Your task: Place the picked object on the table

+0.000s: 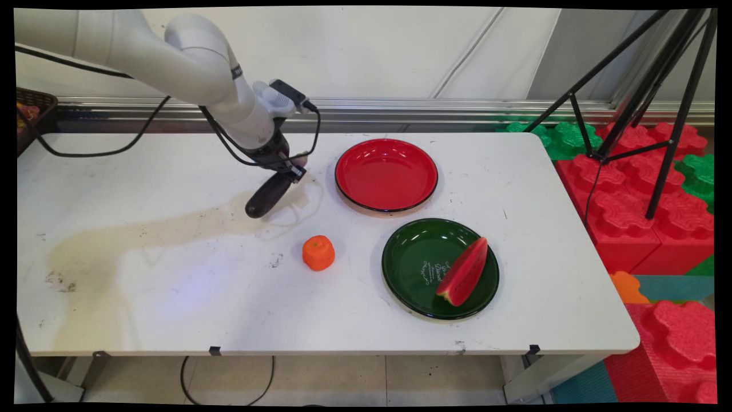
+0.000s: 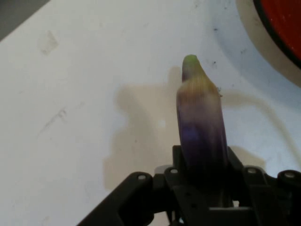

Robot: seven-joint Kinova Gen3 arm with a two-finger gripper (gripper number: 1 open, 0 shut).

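Main view shows the gripper (image 1: 284,166) low over the tabletop (image 1: 171,286), its fingers clamped on a dark purple eggplant (image 1: 267,195) that slants down toward 7 o'clock, its rounded end at or just above the surface. A red plate (image 1: 386,174) sits near the gripper at 3 o'clock, bare inside. At 5 o'clock from the gripper, well apart, a green plate (image 1: 420,263) carries a watermelon slice (image 1: 464,272) on its right half. A small orange fruit (image 1: 318,252) stands on the tabletop between the eggplant and the green plate, at 6 o'clock from the gripper. In the hand view the eggplant (image 2: 201,127) rises from between the linkage, its green-tipped pale end uppermost, with the red plate's rim (image 2: 277,33) at 1 o'clock.
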